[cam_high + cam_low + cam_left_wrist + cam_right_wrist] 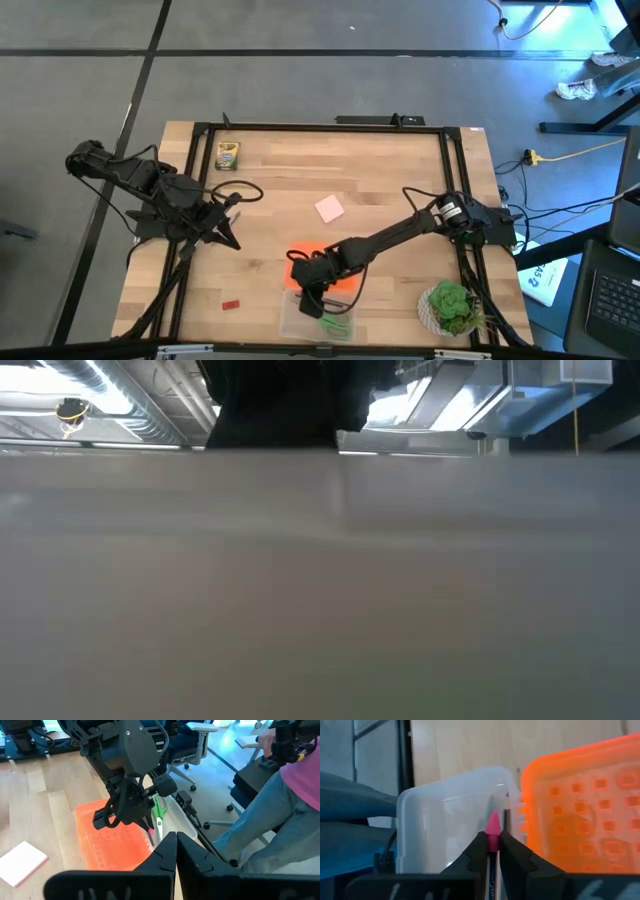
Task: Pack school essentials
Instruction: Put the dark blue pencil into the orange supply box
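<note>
My right gripper (310, 298) hovers over the clear plastic box (316, 320) at the table's near edge, shut on a thin pencil (492, 840) with a pink tip. Green-handled scissors (336, 325) lie in the box. The orange perforated lid (322, 266) lies flat beside the box on its far side. The pink square pad (329, 208) lies mid-table, the yellow-green crayon box (228, 155) near the far left corner, and the tiny red block (232, 303) near the front left. My left gripper (231, 237) waits at the left, shut and empty. My right gripper pinches the pencil between its two fingers just behind the pink tip (493, 826), which sticks out past the fingertips (479, 845). The pencil lies along the fingers, its dark shaft (492, 875) running back between them. It is lifted clear above the clear box, coming from above on a slant.
A leafy potted plant (450, 308) stands at the near right corner. A black frame (320, 127) runs round the tabletop. A person in a pink top and jeans (280, 815) sits beyond the table's near edge. The low view is blocked by a grey blur.
</note>
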Motion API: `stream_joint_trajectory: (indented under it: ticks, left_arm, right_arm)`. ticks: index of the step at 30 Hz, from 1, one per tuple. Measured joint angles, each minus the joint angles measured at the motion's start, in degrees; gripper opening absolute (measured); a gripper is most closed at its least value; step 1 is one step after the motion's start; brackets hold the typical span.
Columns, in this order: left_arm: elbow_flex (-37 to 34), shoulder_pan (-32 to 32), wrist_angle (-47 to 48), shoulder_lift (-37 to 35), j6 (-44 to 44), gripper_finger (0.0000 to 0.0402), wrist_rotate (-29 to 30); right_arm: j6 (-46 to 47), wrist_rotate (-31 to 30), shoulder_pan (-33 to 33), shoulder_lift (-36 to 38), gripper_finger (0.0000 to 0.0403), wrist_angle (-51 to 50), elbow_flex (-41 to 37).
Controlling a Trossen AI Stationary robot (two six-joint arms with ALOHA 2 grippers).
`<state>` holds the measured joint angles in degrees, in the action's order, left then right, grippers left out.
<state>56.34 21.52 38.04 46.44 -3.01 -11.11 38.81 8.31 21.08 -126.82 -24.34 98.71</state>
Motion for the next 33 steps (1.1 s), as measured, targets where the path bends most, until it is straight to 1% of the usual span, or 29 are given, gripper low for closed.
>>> stream_joint_trajectory:
  ticks: [9,17,29,33]
  left_arm:
    - [0.02,0.0,0.0,0.0,0.0,0.0,-0.02]
    - [0.0,0.0,0.02,0.0,0.0,0.0,-0.02]
    - [0.0,0.0,0.02,0.0,0.0,0.0,-0.02]
    - [0.0,0.0,0.02,0.0,0.0,0.0,-0.03]
  right_arm:
    - [0.0,0.42,0.2,0.0,0.0039,1.17,-0.91]
    - [-0.02,0.36,0.16,0.0,0.0039,7.6,-0.89]
    - [-2.02,0.28,0.11,-0.02,0.0039,7.7,-0.88]
    - [-3.3,-0.74,0.11,-0.79,0.0039,7.12,-0.86]
